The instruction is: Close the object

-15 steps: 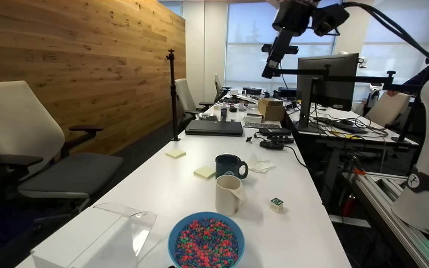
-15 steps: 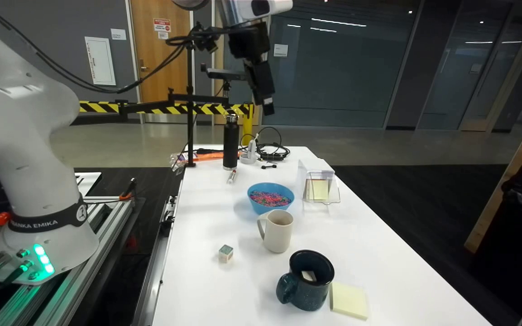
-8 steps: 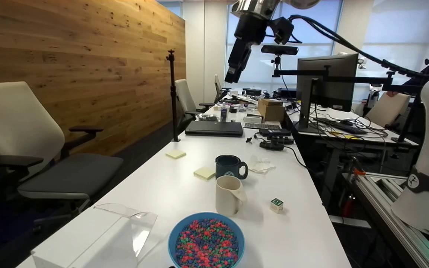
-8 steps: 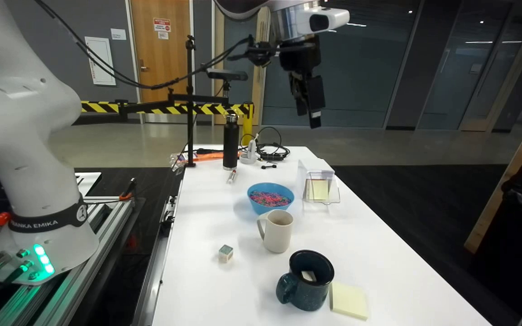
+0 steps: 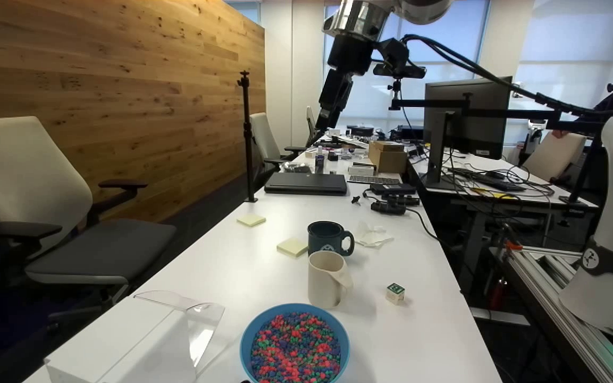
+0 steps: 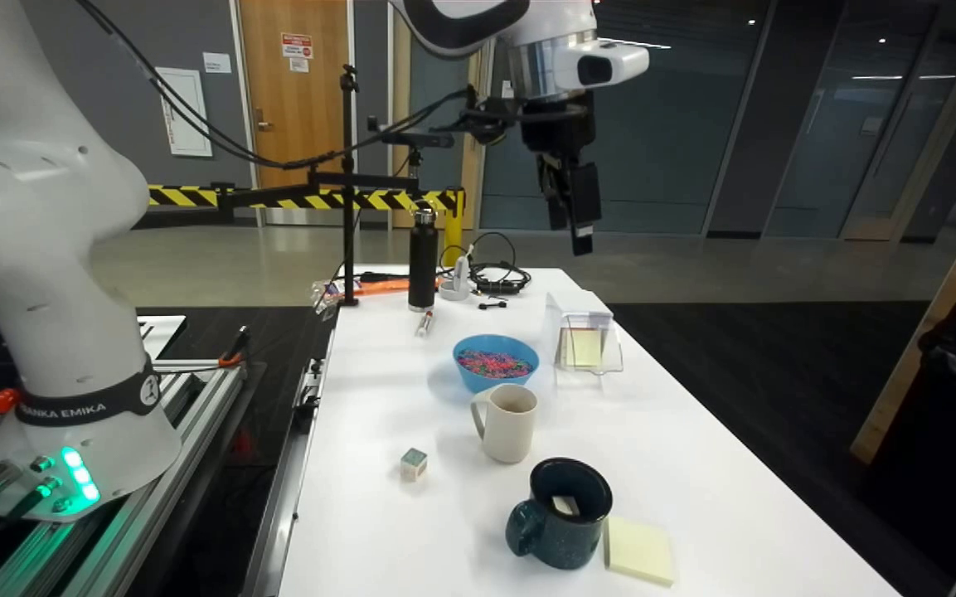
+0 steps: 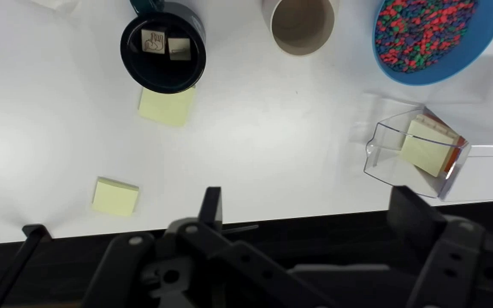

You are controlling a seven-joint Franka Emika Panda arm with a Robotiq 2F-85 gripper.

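The object is a low, clear-to-whitish box (image 5: 117,340) near the table's edge; it also shows in an exterior view (image 6: 552,319) and at the right of the wrist view (image 7: 492,175). Its clear flap (image 5: 202,327) juts out open at one end, low over the table. A yellow note pad (image 7: 428,149) and an orange-brown thing lie inside that end. My gripper (image 7: 306,190) is open and empty, with its fingers wide apart. It hangs high above the table in both exterior views (image 6: 570,236), well clear of the box. In the wrist view the right finger overlaps the flap's lower edge.
A blue bowl of coloured bits (image 5: 248,346) stands beside the box. A cream mug (image 6: 511,435), a dark mug (image 6: 565,539) holding small blocks and a letter cube (image 6: 414,464) stand farther along. Yellow note pads (image 7: 116,196) lie nearby. A black pole (image 5: 248,143) rises at the table's edge.
The arm has swung across the table, to the left in an exterior view and to the right in the other exterior view, and come lower. Nothing on the table has moved.
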